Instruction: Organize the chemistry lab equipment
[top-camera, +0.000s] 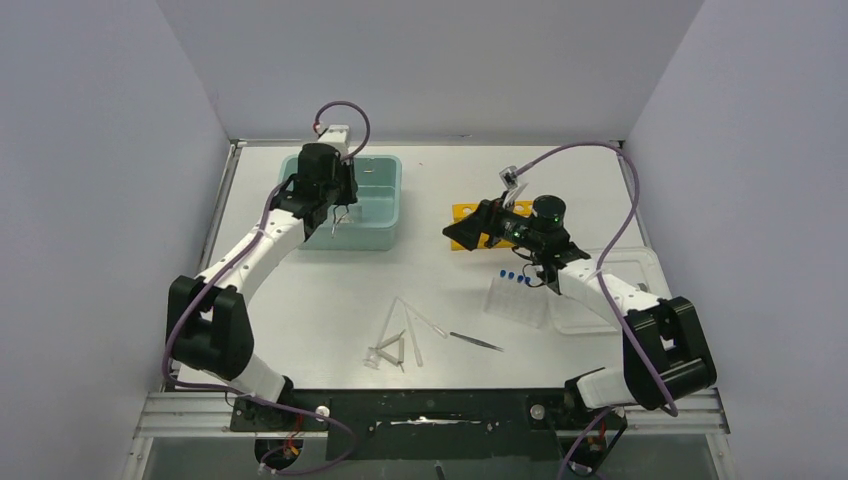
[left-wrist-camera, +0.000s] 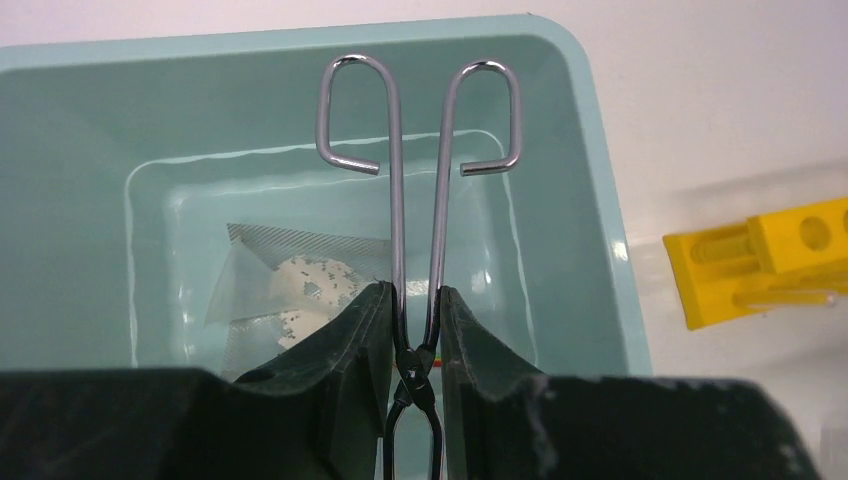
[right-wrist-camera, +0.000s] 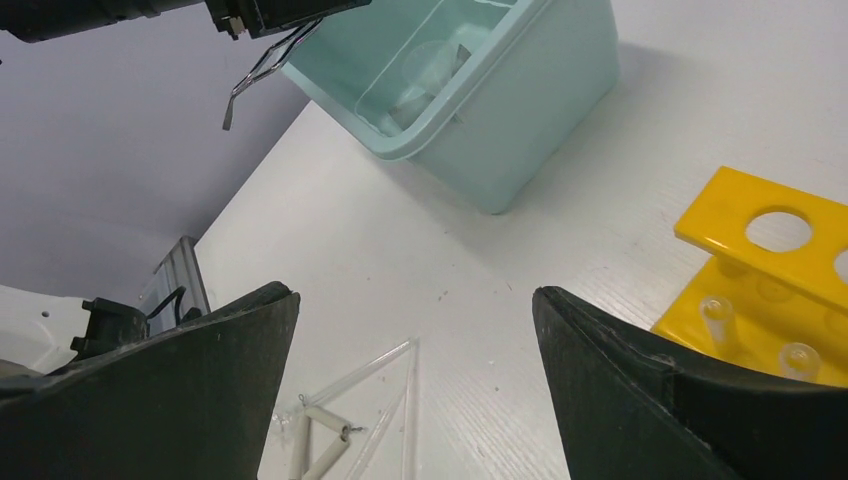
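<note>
My left gripper (top-camera: 336, 212) hangs over the teal tub (top-camera: 380, 195) and is shut on the metal scissor-like forceps (left-wrist-camera: 418, 150). The pads (left-wrist-camera: 360, 330) pinch them just above the pivot, with the looped handles pointing away from the wrist camera. A clear bag of white discs (left-wrist-camera: 300, 285) lies on the tub floor (left-wrist-camera: 170, 250). My right gripper (top-camera: 466, 233) hovers open and empty at mid-table, its fingers (right-wrist-camera: 240, 350) wide apart. Clear droppers (top-camera: 412, 330), thin tweezers (top-camera: 476, 341) and blue-capped tubes (top-camera: 515, 277) rest on the table.
A yellow rack (top-camera: 468, 212) stands beside my right gripper and shows again as the yellow rack (right-wrist-camera: 770, 250) in the right wrist view. The translucent lid (top-camera: 620, 275) lies at the right, under the right arm. Small white tube pieces (top-camera: 385, 352) sit by the droppers (right-wrist-camera: 400, 390).
</note>
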